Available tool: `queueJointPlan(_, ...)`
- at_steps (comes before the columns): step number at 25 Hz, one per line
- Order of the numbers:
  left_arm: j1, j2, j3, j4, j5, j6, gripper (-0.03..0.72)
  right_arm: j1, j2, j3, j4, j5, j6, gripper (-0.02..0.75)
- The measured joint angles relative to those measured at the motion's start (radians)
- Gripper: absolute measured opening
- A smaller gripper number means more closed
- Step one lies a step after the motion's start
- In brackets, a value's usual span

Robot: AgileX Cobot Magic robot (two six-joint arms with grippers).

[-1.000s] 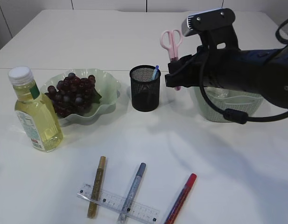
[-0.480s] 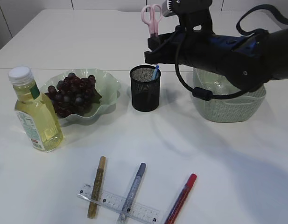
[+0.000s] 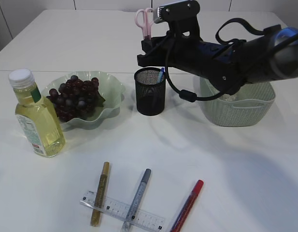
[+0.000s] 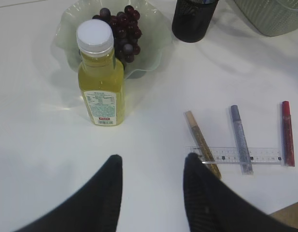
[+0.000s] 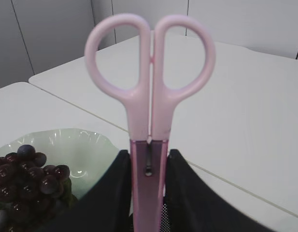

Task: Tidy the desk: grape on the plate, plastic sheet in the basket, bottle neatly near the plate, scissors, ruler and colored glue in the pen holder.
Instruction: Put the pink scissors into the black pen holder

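A: What lies nearest on the table?

B: A clear ruler (image 3: 122, 213), with a gold glue pen (image 3: 100, 193) and a silver glue pen (image 3: 137, 198) crossing it. A red glue pen (image 3: 187, 205) lies just to its right, its lower end by the ruler's end.

A: And the left gripper (image 4: 152, 176)?

B: It hangs over bare table near the ruler, fingers apart, nothing between them.

A: Further back?

B: The bottle (image 3: 35, 115) stands upright just beside the plate (image 3: 112, 92), and the grapes (image 3: 74, 96) sit on the plate. Right of the plate stands the black mesh pen holder (image 3: 149, 92), something blue poking from it; I can't tell what. Right again is the basket (image 3: 238, 108).

A: The scissors?

B: The right gripper (image 5: 148, 169) is clamped on the pink scissors (image 5: 149, 92), handles upward, above the pen holder, by its far rim.
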Motion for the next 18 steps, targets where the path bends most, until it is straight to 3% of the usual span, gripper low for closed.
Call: queueJointPlan(18, 0.000, 0.000, 0.000, 0.004, -0.002, 0.000, 0.309, 0.000, 0.123, -0.052, 0.019, -0.046, -0.072, 0.193)
